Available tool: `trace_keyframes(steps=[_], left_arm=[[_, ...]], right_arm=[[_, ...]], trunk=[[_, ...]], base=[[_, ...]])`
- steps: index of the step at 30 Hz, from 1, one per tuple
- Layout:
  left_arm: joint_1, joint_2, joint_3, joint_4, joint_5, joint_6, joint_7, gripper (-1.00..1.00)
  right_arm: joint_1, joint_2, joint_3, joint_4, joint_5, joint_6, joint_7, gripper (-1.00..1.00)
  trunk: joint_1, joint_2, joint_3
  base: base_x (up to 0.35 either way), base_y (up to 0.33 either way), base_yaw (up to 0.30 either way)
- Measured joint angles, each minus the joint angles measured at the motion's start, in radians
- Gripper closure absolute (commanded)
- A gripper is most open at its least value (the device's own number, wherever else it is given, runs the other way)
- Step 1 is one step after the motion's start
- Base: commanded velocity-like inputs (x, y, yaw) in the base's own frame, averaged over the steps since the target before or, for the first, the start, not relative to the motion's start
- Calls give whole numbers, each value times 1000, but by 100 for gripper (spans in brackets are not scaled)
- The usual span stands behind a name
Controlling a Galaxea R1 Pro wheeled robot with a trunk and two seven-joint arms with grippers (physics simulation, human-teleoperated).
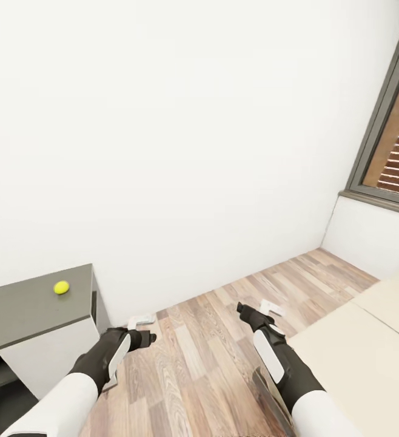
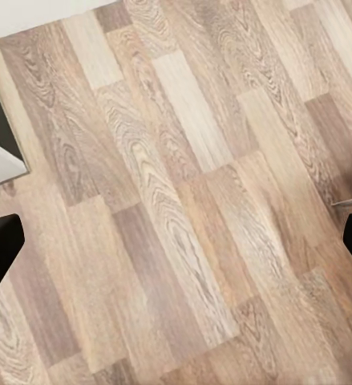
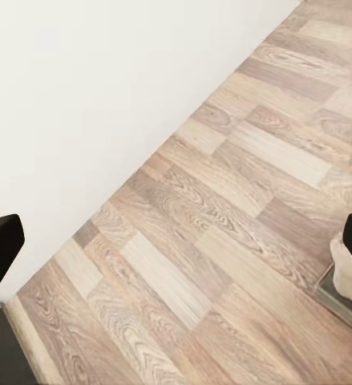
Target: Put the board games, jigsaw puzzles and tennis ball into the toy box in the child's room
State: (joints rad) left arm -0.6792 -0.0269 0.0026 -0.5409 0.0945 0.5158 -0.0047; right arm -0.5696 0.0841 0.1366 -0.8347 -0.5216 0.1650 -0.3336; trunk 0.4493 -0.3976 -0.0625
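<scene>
Head view: a tennis ball point(image 1: 61, 287) is seen at lower left of the frame, resting on the dark grey top of the table point(image 1: 23, 315). A beige corner of the bed point(image 1: 369, 346) is seen at lower right, with plank floor point(image 1: 205, 340) between them. A window point(image 1: 393, 133) is set at upper right.

The left gripper point(image 1: 140, 328) and right gripper point(image 1: 257, 312) are held low over the floor; in both wrist views the fingers are spread wide and nothing is held.

Judged from this: the ball is not yet boxed; collection is taken to be largely outstanding.
</scene>
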Motion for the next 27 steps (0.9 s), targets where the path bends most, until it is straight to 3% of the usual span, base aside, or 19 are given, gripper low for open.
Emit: trace_keyframes(steps=[12, 27], left_arm=[[0, 2, -1, -1, 0, 1, -1, -100], [0, 4, 0, -2, 0, -2, 0, -100]], right_arm=[[0, 1, 0, 2, -2, -2, -2, -100], [0, 1, 1, 2, -1, -6, -2, -100]], trunk=[[0, 0, -4], [0, 0, -10]], base=[[0, 5, -275], [0, 85, -266]])
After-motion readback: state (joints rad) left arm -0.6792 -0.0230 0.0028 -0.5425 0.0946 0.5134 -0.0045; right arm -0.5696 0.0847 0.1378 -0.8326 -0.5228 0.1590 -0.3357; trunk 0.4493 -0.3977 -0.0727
